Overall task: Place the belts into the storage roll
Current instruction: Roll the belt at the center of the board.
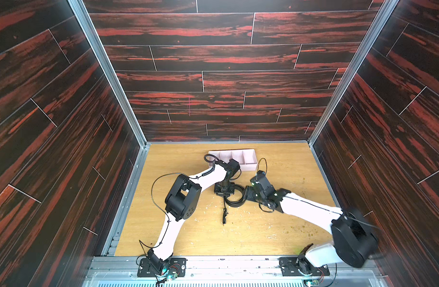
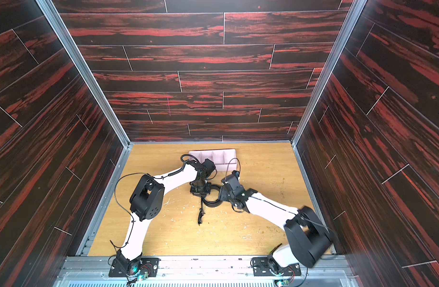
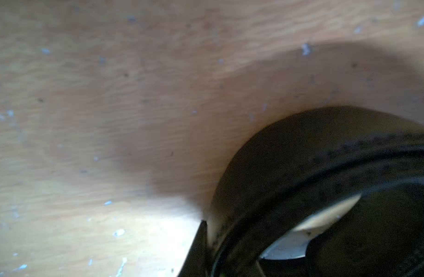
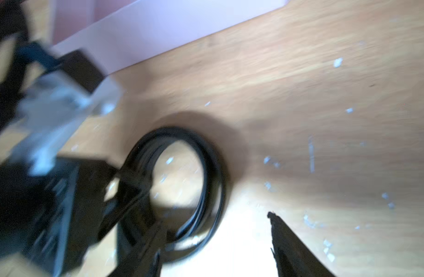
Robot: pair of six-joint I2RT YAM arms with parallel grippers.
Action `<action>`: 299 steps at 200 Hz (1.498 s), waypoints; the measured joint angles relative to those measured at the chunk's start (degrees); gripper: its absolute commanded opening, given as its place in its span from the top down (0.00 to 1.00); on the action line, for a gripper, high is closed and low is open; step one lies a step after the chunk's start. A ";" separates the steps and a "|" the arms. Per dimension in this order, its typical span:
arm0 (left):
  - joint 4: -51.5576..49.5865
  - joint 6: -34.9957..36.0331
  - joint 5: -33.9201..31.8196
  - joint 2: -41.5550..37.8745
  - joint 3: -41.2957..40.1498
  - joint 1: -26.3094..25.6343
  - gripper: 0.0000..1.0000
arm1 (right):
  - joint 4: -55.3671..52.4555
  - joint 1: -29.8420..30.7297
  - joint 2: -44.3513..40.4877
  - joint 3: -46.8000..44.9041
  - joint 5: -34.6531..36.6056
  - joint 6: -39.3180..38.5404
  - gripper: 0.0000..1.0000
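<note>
Down on the bench (image 1: 275, 223), the left claw (image 1: 223, 194) pinched the coiled belt (image 1: 239, 203), just before the storage roll (image 1: 249, 167); the right claw (image 1: 246, 195) hung beside it, jaws spread.

Surface: pale wood-grain board (image 1: 288, 223), matte, grain running crosswise.

Storage roll (image 1: 248, 156): pale pink tray, flat on the board, thin dividers making 4 compartments in 1 row.

Belt (image 1: 234, 204): black, wound into 1 loose ring of several turns, resting on the board on the arm-base side of the storage roll, near it but apart. Bare board shows through the ring's middle. Free end (image 1: 224, 217) trails out of the ring, straight away from the storage roll, ending in a lumpy tip; too small to tell the detail.

White flecks (image 4: 338, 62) scattered over the board, thickest past the belt from the storage roll. Dark specks (image 1: 310, 233) farther out, toward the right arm's side.
</note>
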 measured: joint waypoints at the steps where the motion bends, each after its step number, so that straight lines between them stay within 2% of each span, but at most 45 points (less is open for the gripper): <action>1: -0.04 0.00 -0.02 0.00 0.02 0.00 1.00 | 0.02 0.04 -0.13 -0.11 -0.09 -0.09 0.30; 23: -0.98 -0.59 -0.66 0.00 0.96 0.09 1.00 | 0.35 3.30 -3.37 -3.26 -2.36 -2.93 0.30; 69: -1.53 -1.22 -0.96 0.07 1.55 0.33 1.00 | 2.05 15.41 -4.55 -5.66 -1.88 -7.80 0.30; 107: -1.51 -1.70 -1.05 0.96 1.57 0.50 1.00 | 5.90 22.73 2.16 -4.13 1.86 -9.29 0.31; 150: -1.49 -1.88 -0.94 1.16 1.66 0.55 0.99 | 10.54 26.16 9.94 -3.10 6.08 -9.31 0.36; 160: -1.49 -1.90 -0.96 1.16 1.66 0.55 0.99 | 11.56 26.29 11.06 -3.04 6.56 -9.31 0.40; 197: -1.16 -2.08 -0.79 1.16 1.53 0.55 0.97 | 14.56 26.36 14.14 -2.51 8.50 -8.96 0.75; 220: -1.03 -1.81 -0.79 1.16 1.38 0.63 0.96 | 16.52 26.40 14.05 -3.34 9.22 -8.94 0.90; 256: -1.01 -1.38 -0.48 1.16 1.33 0.70 0.96 | 19.85 26.18 10.32 -8.68 11.61 -8.70 1.00; 299: -1.20 -0.94 1.64 1.14 1.33 -0.20 0.96 | 20.09 26.12 4.00 -13.53 13.99 -7.82 1.00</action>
